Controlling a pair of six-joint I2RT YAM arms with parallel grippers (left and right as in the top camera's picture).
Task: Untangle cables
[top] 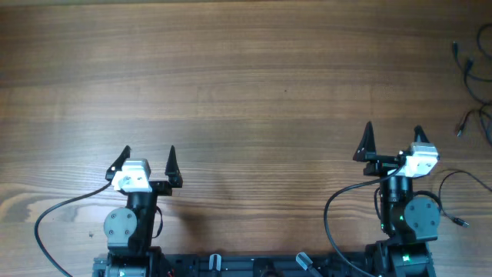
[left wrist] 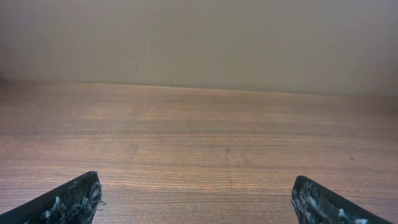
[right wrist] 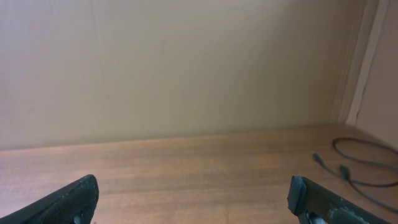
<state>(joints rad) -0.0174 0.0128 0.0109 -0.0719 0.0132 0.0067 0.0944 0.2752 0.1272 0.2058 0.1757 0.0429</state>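
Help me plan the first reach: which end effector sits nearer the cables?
The right end effector; the cables lie along the table's right edge, far from the left end effector.

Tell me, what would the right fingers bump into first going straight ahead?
Probably nothing soon: the right fingers point across bare table toward the wall. The cables lie off to the right, outside that line, though depth is hard to judge.

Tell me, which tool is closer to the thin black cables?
Right. The right tool sits left of the cables, fairly close; the left tool is far across the table.
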